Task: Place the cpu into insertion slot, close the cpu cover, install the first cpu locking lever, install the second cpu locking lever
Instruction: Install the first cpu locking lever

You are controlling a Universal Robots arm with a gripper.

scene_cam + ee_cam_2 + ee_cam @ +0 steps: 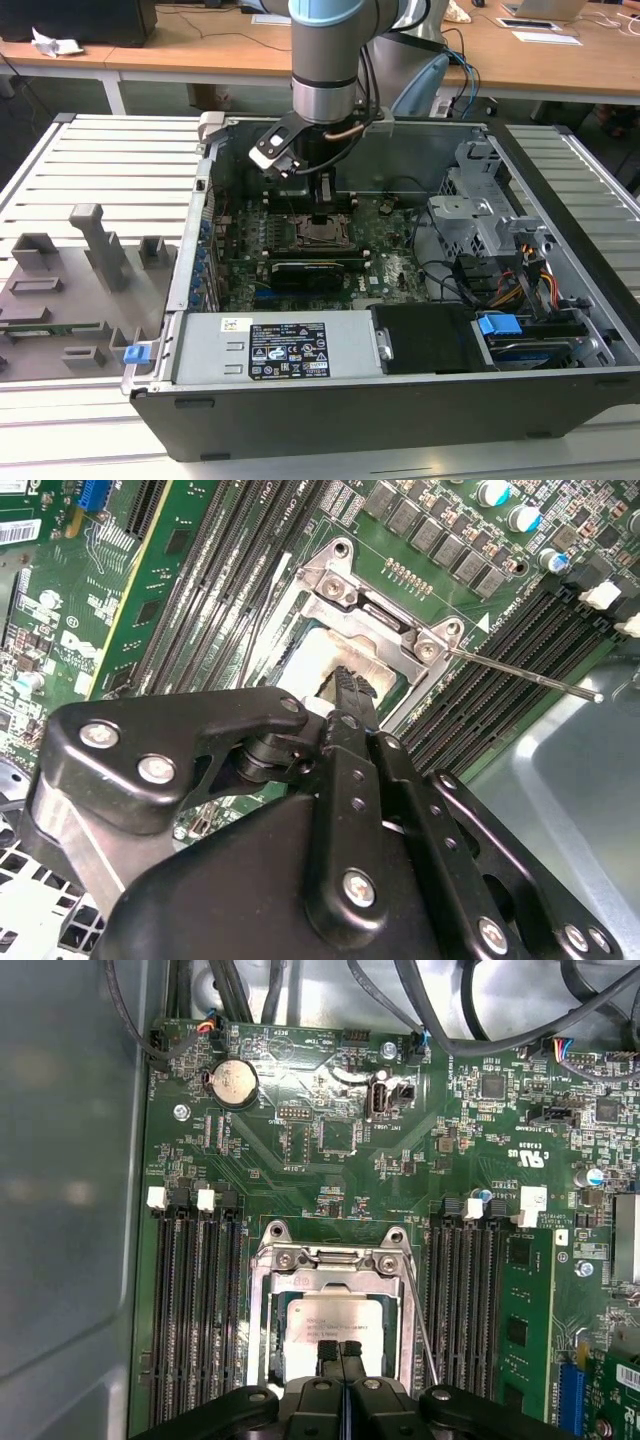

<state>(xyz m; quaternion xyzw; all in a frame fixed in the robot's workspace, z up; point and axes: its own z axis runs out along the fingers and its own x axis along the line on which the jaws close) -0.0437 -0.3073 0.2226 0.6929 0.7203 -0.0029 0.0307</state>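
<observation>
The cpu [330, 1318], a silver-grey square chip, lies in the insertion slot [257, 1330] on the green motherboard. The cpu cover [330, 1276] lies flat around it as a metal frame. My gripper [342, 1348] is shut, its two black fingertips pressed together just over the chip's edge; whether they touch it I cannot tell. In the second wrist view the gripper [350, 685] hides most of the cpu [305, 665], and a thin locking lever [520, 672] sticks out sideways from the socket corner. A second lever [422, 1332] runs along the socket's other side. In the exterior view the gripper [322, 212] hangs over the socket.
Long black memory slots [190, 1300] flank the socket, with a green memory module [517, 1330] on one side. A coin battery [232, 1080] and cables lie beyond. A black expansion card [315, 270], a drive cage [480, 200] and the power supply [280, 345] fill the case.
</observation>
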